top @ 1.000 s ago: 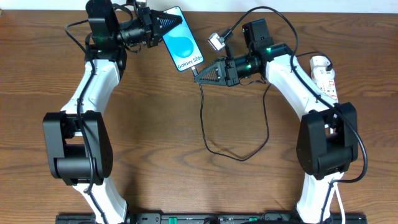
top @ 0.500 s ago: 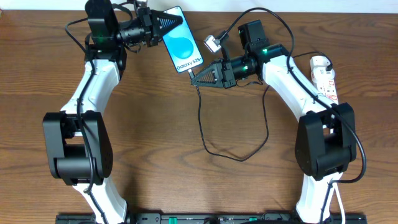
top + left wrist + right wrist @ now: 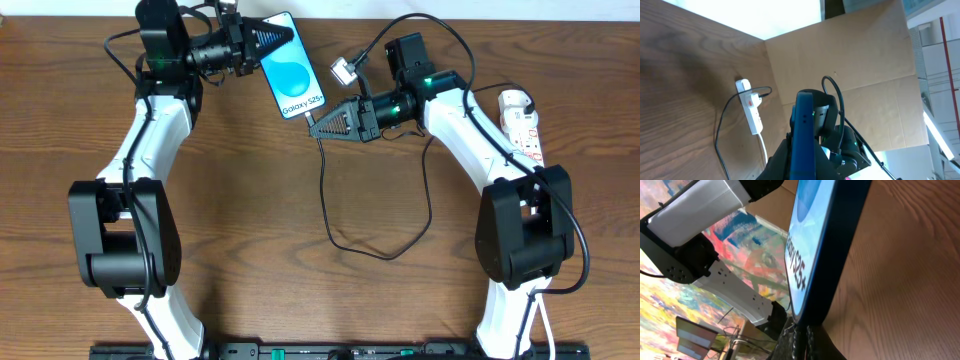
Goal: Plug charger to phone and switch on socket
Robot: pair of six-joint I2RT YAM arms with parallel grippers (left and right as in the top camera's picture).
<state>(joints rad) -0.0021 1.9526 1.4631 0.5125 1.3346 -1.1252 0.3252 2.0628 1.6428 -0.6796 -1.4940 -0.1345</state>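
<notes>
My left gripper is shut on the top end of the phone and holds it tilted at the back of the table. The phone's blue screen faces up. In the left wrist view the phone stands edge-on between the jaws. My right gripper is shut on the plug tip of the charger, pressed against the phone's bottom edge. I cannot tell whether the tip is seated. The black cable loops down over the table. The socket lies at the far right and also shows in the left wrist view.
The charger cable's loop lies on the wooden table between the arms. A cardboard wall stands behind the socket. The socket's white cord runs toward the front edge.
My right gripper has barely moved and is still shut on the plug tip at the phone's bottom edge. The left gripper and phone have barely shifted.
</notes>
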